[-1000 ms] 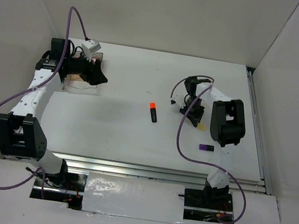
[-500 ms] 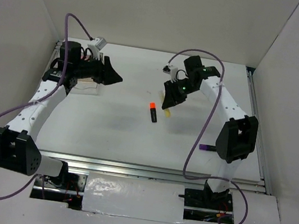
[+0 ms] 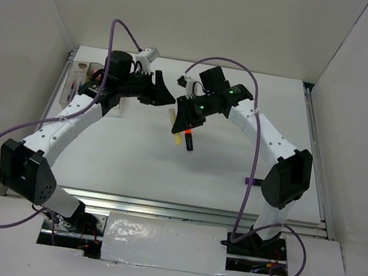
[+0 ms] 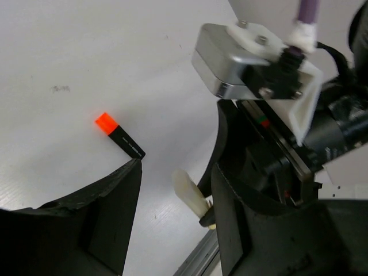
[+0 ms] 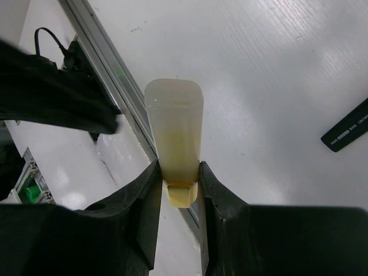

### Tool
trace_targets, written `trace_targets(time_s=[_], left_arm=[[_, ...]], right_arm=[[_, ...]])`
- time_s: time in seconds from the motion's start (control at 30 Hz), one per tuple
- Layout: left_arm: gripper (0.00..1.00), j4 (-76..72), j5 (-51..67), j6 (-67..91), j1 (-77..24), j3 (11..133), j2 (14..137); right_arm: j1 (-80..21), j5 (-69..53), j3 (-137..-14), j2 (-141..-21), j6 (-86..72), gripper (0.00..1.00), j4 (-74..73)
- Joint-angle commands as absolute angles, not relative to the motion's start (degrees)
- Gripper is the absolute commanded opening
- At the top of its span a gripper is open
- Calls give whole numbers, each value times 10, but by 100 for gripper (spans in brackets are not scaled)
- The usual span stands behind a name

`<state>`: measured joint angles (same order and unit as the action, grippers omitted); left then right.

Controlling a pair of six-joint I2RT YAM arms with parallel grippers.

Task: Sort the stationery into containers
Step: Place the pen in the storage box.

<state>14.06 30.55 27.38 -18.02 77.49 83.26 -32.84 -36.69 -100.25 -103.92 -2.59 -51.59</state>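
My right gripper (image 3: 178,120) is shut on the pale yellow stick (image 3: 171,116) and holds it above the table left of centre. In the right wrist view the stick (image 5: 174,123) stands clamped between the fingers of the gripper (image 5: 178,172). My left gripper (image 3: 164,98) is open, and its fingers are near the free end of the stick (image 4: 188,192) without gripping it. The orange-capped black highlighter (image 3: 187,138) lies on the table just below both grippers; it also shows in the left wrist view (image 4: 118,135). The clear organiser tray (image 3: 76,75) stands at the far left. A purple marker (image 3: 252,182) lies by the right arm.
White walls close in the table at the back and both sides. A metal rail (image 3: 193,213) runs along the near edge. The purple cables loop above both arms. The end of the black highlighter (image 5: 348,132) shows at the right of the right wrist view.
My right gripper has carried the pale yellow stick left from the right side to left of centre. My left gripper has swung right, away from the tray, and now is close to the stick.
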Motion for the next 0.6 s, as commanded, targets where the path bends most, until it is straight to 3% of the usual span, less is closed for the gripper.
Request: trace_targets(time_s=[0.0, 0.57], left_arm=[[63, 119, 314, 317, -180, 765, 839], [63, 57, 368, 357, -193, 680, 835]], right_arm=[[-334, -337, -1008, -1000, -69, 0, -486], [-345, -330, -1045, -1024, -72, 0, -495]])
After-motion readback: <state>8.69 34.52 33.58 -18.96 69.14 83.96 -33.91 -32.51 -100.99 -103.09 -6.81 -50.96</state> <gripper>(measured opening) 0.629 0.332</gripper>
